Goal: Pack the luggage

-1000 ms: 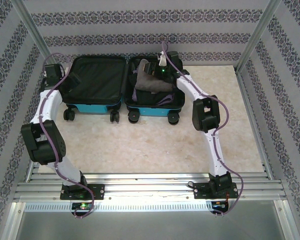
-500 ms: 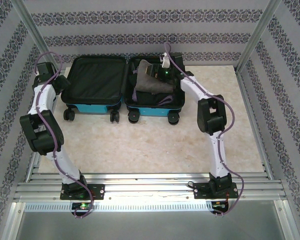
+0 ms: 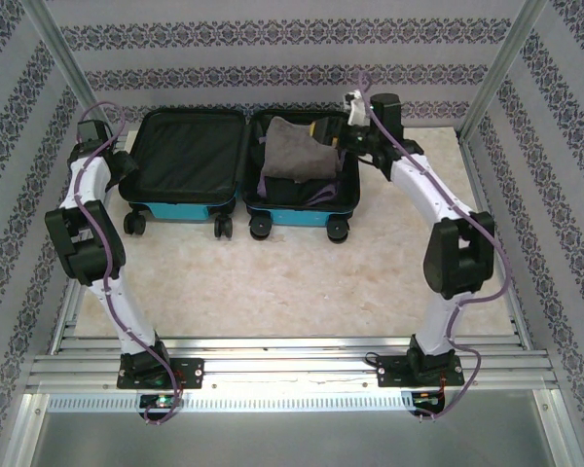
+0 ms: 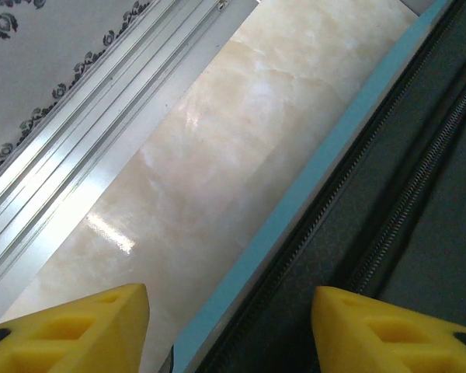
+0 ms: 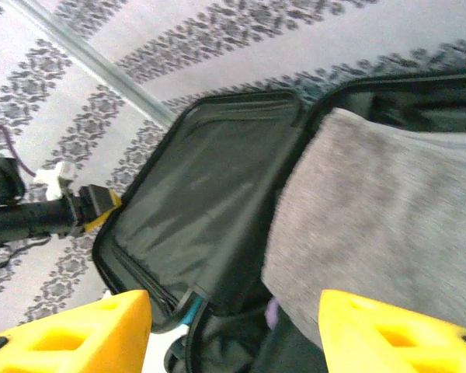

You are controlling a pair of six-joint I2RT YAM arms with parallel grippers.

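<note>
The turquoise luggage (image 3: 180, 208) lies open at the back of the table. Its left half (image 3: 185, 156) shows bare black lining. In the right half a folded grey garment (image 3: 297, 151) lies on top of black and purple clothes (image 3: 323, 195). My left gripper (image 3: 127, 167) is at the left half's outer edge. In the left wrist view it (image 4: 233, 334) is open, and the turquoise rim (image 4: 295, 214) runs between its yellow fingertips (image 4: 101, 326) without touching them. My right gripper (image 3: 346, 136) hovers over the right half. It (image 5: 233, 334) is open and holds nothing, with the grey garment (image 5: 373, 217) ahead of it.
Patterned walls and aluminium posts (image 3: 496, 78) close in the back and sides. A metal rail (image 4: 85, 155) runs just left of the luggage. The marble table top (image 3: 302, 282) stretches from the luggage wheels (image 3: 224, 229) to the front rails (image 3: 292, 355).
My right gripper has risen and moved a little right over the right half, leaving the grey garment lying flat. My left arm has straightened beside the left half and its jaws have narrowed.
</note>
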